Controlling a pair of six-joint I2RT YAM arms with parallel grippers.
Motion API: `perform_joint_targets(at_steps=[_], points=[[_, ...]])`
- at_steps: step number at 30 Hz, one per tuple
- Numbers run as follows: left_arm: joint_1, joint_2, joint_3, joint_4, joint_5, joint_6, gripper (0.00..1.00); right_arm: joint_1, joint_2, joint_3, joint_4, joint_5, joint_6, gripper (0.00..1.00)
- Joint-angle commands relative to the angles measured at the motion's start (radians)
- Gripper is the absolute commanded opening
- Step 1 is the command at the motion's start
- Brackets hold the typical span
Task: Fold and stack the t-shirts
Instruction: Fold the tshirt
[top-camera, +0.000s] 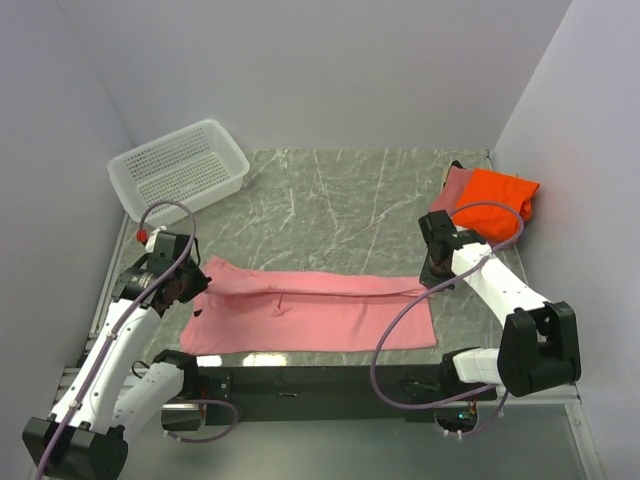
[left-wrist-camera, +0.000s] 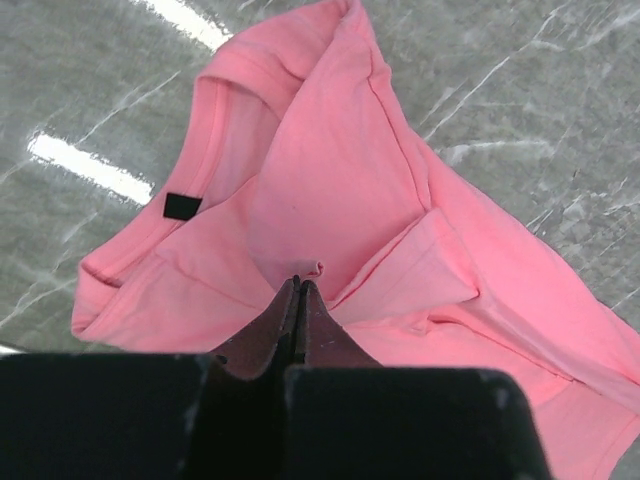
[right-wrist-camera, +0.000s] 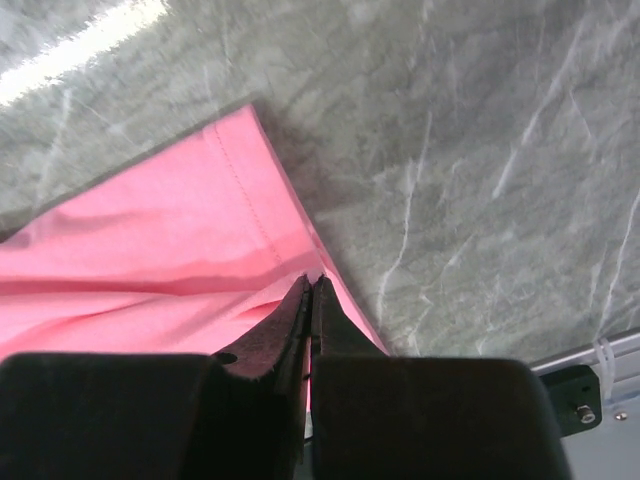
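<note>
the left fingers are pinched shut on a small pucker of the pink shirt near its collar end. the right fingers are pinched shut on the hemmed corner at the other end. the shirt lies stretched lengthwise along the near side of the desk, its far long edge turned over. to fold cleanly, i'd lift both ends level, keep the cloth taut and move them at one pace so no slack bunches mid-span. there is open room toward the far side. the basket sits far left. the orange shirt and rose shirt lie together far right, near the right arm.
</note>
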Motion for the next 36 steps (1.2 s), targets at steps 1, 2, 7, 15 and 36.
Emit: perform_joint_targets(at_steps=[1,2,7,15,36], points=[[-0.001,-0.032,-0.004,-0.056,-0.022,-0.033,0.0,0.008,-0.044,-0.022,-0.023,0.047,0.014,0.0],[-0.002,-0.037,-0.004,-0.063,-0.024,-0.035,0.01,0.011,-0.047,-0.027,-0.024,0.049,0.014,0.0],[-0.001,-0.072,-0.013,-0.122,-0.032,-0.059,0.01,0.04,-0.042,-0.018,-0.05,0.069,0.022,0.01],[-0.001,-0.165,0.033,-0.213,-0.048,-0.108,0.46,0.18,-0.087,0.012,-0.185,0.144,0.102,0.41],[-0.025,0.353,0.082,0.319,0.079,-0.005,0.61,0.18,0.151,0.105,0.161,-0.173,0.066,0.45]])
